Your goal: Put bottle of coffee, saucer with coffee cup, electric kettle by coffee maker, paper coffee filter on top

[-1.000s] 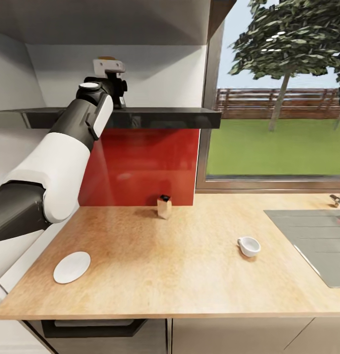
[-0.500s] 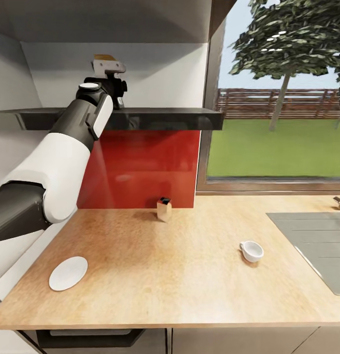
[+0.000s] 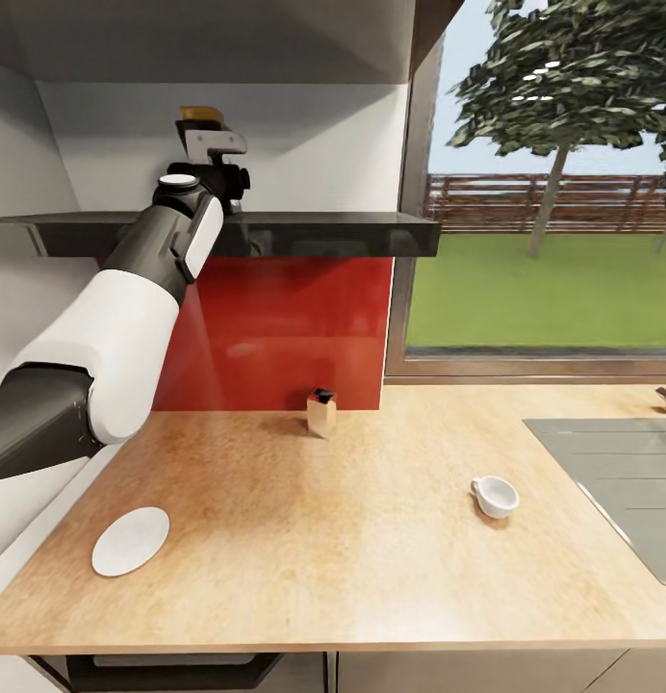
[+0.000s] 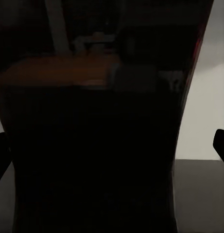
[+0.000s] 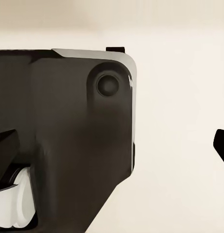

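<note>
Bottle of coffee (image 4: 92,145) | dark, close between jaws | head: top (image 3: 200,114) above wrist

Left tool (image 3: 215,144) hides most of the bottle of coffee (image 3: 200,114) on the shelf (image 3: 314,232); we cannot judge its grip; sink (image 3: 622,481) cut off at frame edge; left wrist view too dark.
</note>
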Robot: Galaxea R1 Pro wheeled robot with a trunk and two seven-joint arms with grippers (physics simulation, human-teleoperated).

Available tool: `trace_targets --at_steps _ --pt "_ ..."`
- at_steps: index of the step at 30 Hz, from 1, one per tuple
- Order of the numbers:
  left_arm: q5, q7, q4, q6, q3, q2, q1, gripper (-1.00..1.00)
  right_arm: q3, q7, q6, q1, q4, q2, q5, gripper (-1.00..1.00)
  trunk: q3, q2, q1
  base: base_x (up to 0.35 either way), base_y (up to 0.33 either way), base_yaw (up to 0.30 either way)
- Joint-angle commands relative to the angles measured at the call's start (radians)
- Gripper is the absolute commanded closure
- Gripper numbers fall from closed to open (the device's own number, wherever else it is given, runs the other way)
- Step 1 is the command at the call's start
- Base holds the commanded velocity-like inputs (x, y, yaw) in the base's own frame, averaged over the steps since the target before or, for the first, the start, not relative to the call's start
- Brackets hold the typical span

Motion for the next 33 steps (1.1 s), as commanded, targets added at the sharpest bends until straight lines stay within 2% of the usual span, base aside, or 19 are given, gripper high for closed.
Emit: trace_targets --at_steps 1,2,3,33 --pt "-0.002 0.005 0.005 0.006 -0.004 0.001 0.0 -1.0 -0.009 0.003 -0.003 -0.001 0.001 0.0 0.01 -1.0 -0.003 -0.001 0.001 0.016 0.0 0.0" --pt "-0.002 0.005 0.001 0.006 -0.005 0.001 0.0 -1.0 -0.009 0.003 -0.003 -0.001 0.001 0.0 0.01 -1.0 -0.003 -0.001 0.001 0.011 0.0 0.0" --pt "-0.003 0.006 -0.014 0.01 -0.005 0.001 0.0 1.0 -0.009 0.003 -0.003 -0.001 0.001 0.0 0.01 -1.0 -0.003 -0.001 0.001 0.004 0.0 0.0" --pt "-0.002 0.004 -0.035 0.018 -0.006 0.001 0.0 1.0 -0.009 0.003 -0.003 -0.001 0.001 0.001 0.01 -1.0 -0.003 -0.001 0.001 -0.003 -0.002 0.0"
